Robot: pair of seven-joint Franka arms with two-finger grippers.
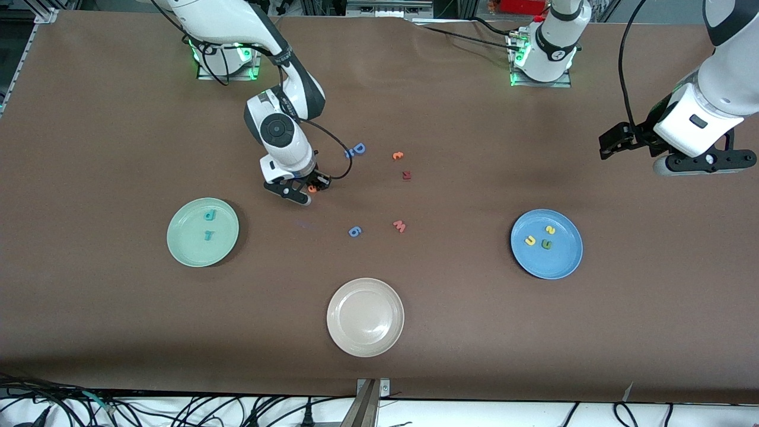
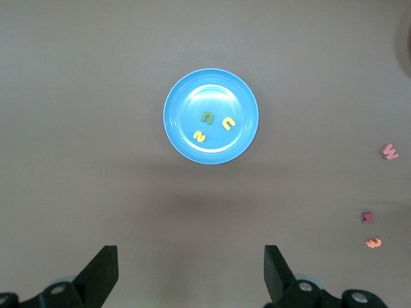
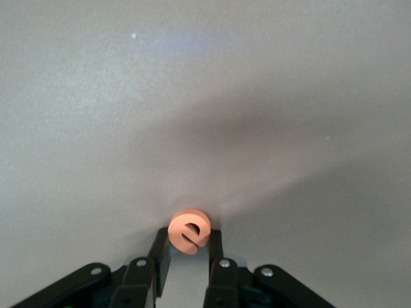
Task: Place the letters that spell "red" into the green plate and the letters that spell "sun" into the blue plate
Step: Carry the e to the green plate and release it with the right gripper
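Right gripper (image 1: 312, 188) down at bare counter (image 1: 450, 332), between the green plate (image 1: 178, 249) and the blue capital D (image 1: 357, 149), fingers (image 3: 216, 251) narrowed onto the orange e (image 3: 189, 231), held at their tips. In the green plate, a teal d (image 1: 210, 214) and, nearer the front camera, a teal r (image 1: 208, 235), lying just apart from each other.

Left gripper (image 2: 191, 273) waiting high over the left arm's end of the counter, fingers wide with nothing between them, looking down on the blue plate (image 2: 180, 138). In the blue plate, all three letters close together: yellow s (image 1: 550, 230), yellow u (image 1: 530, 241) and green n (image 1: 546, 244).

Loose on the counter between the two plates: the blue capital D with a small orange letter (image 1: 398, 155) beside it toward the left arm's end, a dark red piece (image 1: 406, 175) just nearer the front camera than that, then a pink w (image 1: 399, 226) and a blue 6-like piece (image 1: 354, 231) nearer still. Beige-white plate (image 1: 341, 338) nearest the front camera, with nothing in it.
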